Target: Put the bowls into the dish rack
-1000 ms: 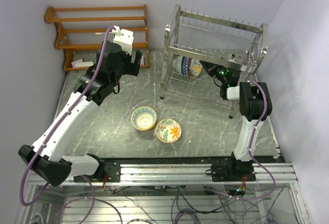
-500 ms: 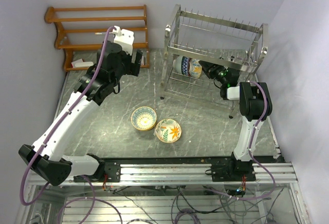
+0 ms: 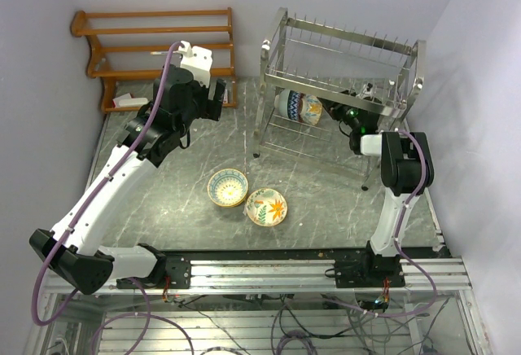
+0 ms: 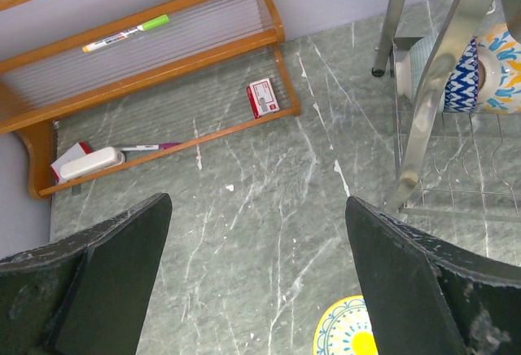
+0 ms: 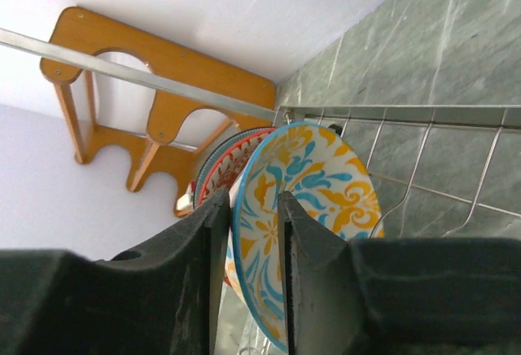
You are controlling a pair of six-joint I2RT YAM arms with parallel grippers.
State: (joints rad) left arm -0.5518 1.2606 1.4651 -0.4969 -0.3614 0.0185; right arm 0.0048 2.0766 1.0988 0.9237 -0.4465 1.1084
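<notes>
The dish rack (image 3: 342,46) stands at the back right. Two bowls stand on edge in its lower tier: a blue-orange floral bowl (image 5: 326,184) and a red-patterned one (image 5: 224,164) behind it. My right gripper (image 5: 252,200) reaches in from the right, its jaws a little apart astride the floral bowl's rim, with slack on the inner side. On the table lie a yellow-teal bowl (image 3: 227,186) and an orange-leaf bowl (image 3: 266,207), side by side. My left gripper (image 4: 256,200) hangs wide open and empty above bare table, left of the rack.
A brown wooden shelf (image 3: 155,46) stands at the back left, holding a marker (image 4: 126,34), a small red box (image 4: 261,97) and a white eraser (image 4: 85,162). A rack leg (image 4: 423,119) stands just right of my left gripper. Walls close in on both sides.
The right gripper let go of the floral bowl, opened, then narrowed again, and drew back slightly to the right. The bowl stays in the rack. The left arm is still.
</notes>
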